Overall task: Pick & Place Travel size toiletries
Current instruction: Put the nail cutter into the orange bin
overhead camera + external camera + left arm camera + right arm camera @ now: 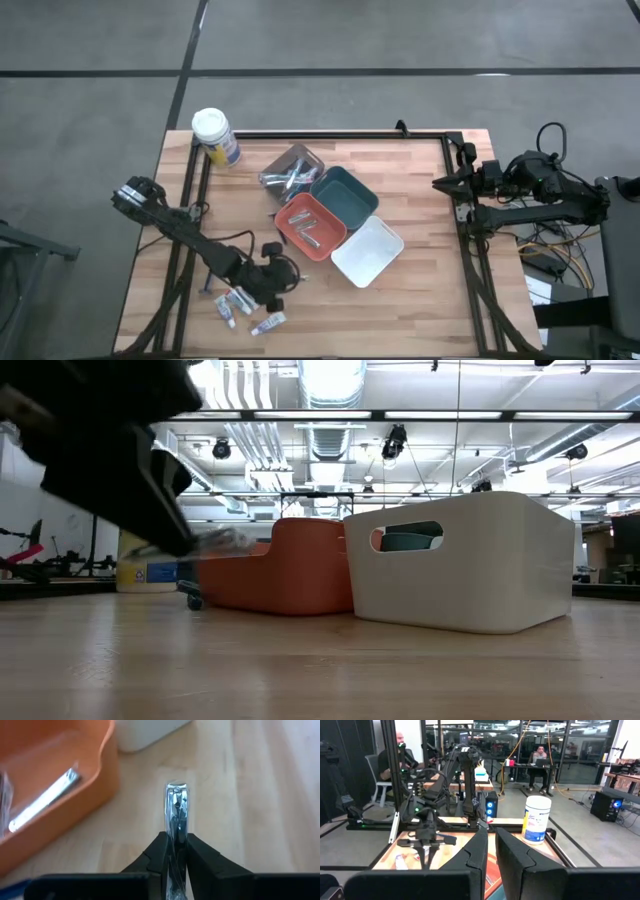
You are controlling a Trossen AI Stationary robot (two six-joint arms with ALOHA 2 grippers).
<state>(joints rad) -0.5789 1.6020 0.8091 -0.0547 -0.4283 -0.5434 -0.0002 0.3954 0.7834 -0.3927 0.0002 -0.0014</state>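
Note:
My left gripper (283, 272) hangs over the near left part of the table, just short of the orange tray (310, 225), and is shut on a silver nail clipper (176, 810). In the orange tray lies another silver clipper (45, 805). Small white tubes (232, 303) and one more tube (268, 322) lie flat on the wood beside the left gripper, toward the near edge. My right gripper (440, 183) waits, shut, at the table's right edge, high above it. My left gripper pinches the nail clipper's rear end (176, 851) between its two fingers, which lie along it. The fingers slant down from the table's near left. The clipper sticks out past the fingertips (197, 851), standing on edge, clear of the table (225, 540).
A teal tray (343, 195) and a white tray (367, 250) stand against the orange one. A grey see-through bin of silver clippers stands behind them. A white-lidded canister (215, 135) stands at the far left corner. Bare wood lies to the right.

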